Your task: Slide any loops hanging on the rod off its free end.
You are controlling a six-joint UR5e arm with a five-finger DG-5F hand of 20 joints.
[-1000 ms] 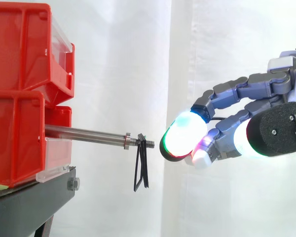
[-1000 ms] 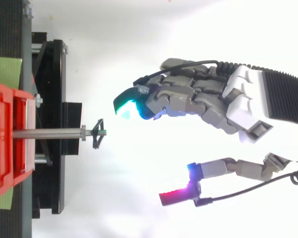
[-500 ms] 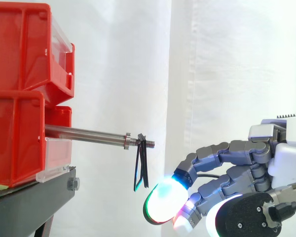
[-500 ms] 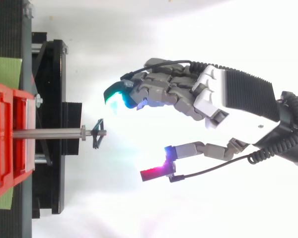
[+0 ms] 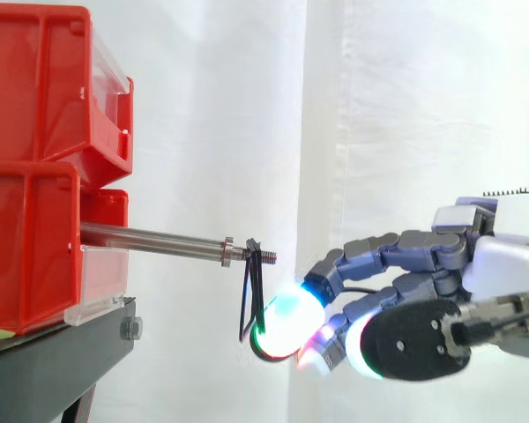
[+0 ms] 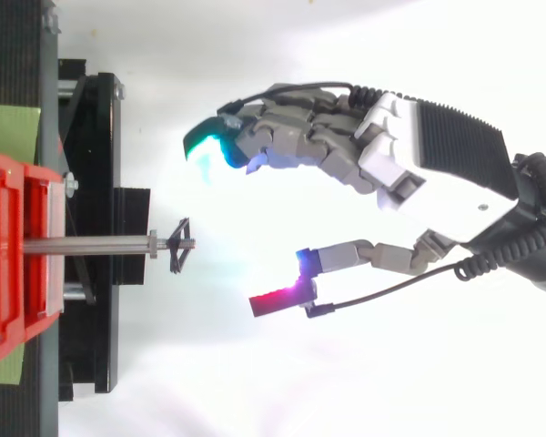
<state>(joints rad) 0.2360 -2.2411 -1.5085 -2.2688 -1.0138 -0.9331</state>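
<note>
The black loop (image 5: 252, 298) hangs at the threaded free end of the rod (image 5: 150, 238). The hand (image 6: 437, 173) is empty, its fingers (image 6: 205, 147) and thumb (image 6: 275, 303) spread wide just short of the loop. It would do best to pinch the loop low, then draw straight along the rod's axis so the threads don't snag.

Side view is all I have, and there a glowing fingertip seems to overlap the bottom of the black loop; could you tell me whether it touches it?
Observer: No. From above, the fingertips of the hand sit well off to one side of the loop, with a clear gap between.
Operator: Thank you. Where is the thumb, please?
Observer: Its red tip is on the other side of the rod, beyond the free end and apart from the loop, so the hand straddles the rod's line without contact.
</note>
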